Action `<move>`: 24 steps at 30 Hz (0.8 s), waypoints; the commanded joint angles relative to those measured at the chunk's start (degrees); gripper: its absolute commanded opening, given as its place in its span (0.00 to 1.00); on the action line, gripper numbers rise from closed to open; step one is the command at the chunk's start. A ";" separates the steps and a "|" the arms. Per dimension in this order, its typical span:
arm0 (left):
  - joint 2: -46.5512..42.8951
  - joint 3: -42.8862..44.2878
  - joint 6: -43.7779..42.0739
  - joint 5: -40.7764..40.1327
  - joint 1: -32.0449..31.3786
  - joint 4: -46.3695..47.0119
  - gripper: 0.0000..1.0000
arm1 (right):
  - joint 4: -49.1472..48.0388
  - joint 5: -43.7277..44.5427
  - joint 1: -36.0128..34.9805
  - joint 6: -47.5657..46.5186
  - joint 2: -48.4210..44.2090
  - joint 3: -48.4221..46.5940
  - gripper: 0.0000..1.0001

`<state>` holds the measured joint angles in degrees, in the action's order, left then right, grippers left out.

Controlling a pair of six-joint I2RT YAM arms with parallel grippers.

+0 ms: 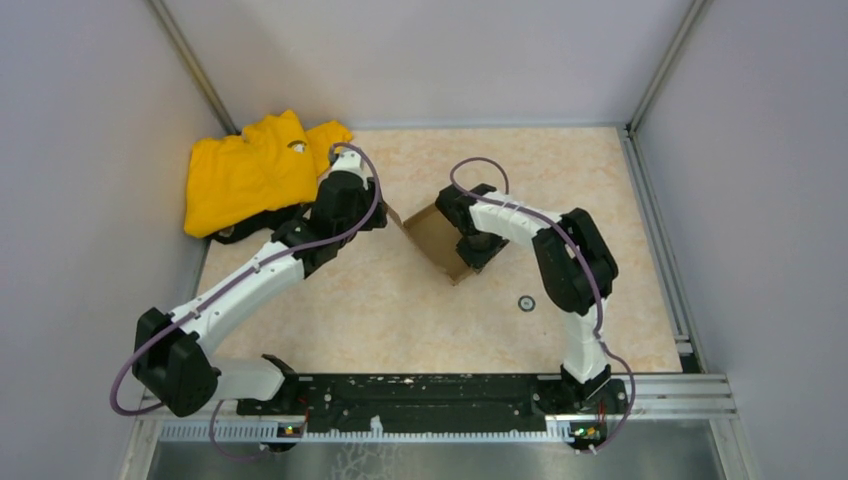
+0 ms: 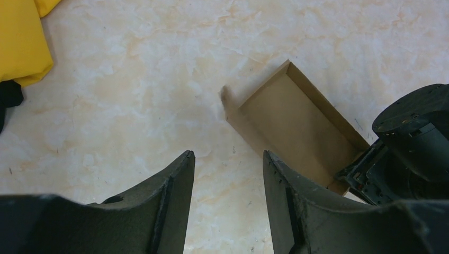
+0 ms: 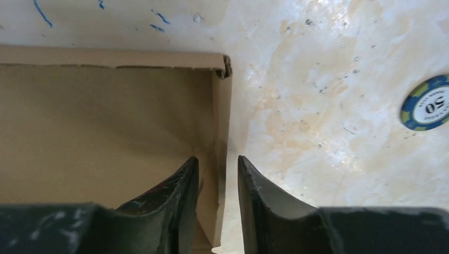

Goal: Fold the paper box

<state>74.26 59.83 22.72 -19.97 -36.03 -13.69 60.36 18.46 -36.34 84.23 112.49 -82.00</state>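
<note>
The brown paper box point(image 1: 438, 240) stands open as a shallow tray with raised walls at mid-table. It also shows in the left wrist view point(image 2: 296, 124) and the right wrist view point(image 3: 106, 121). My right gripper point(image 1: 478, 250) reaches down at the box's right wall. In the right wrist view, the right gripper point(image 3: 217, 159) straddles that wall with one finger inside the box and one outside, and a small gap still shows. My left gripper point(image 1: 378, 215) hovers just left of the box. In the left wrist view, the left gripper point(image 2: 227, 154) is open and empty over bare table.
A yellow cloth garment point(image 1: 250, 170) lies bunched at the back left, and its edge shows in the left wrist view point(image 2: 21, 42). A blue poker chip point(image 1: 525, 302) lies right of the box near the front, and it shows in the right wrist view point(image 3: 428, 102). Grey walls enclose the table.
</note>
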 commanded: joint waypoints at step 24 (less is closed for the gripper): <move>5.33 4.27 -3.04 -2.35 -0.47 -3.62 0.56 | -31.05 0.92 3.91 -54.77 -17.10 5.85 0.64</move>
<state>77.84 61.21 21.10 -21.69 -36.27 -15.44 38.72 21.10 -34.89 52.14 97.06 -76.79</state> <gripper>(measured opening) 0.556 0.662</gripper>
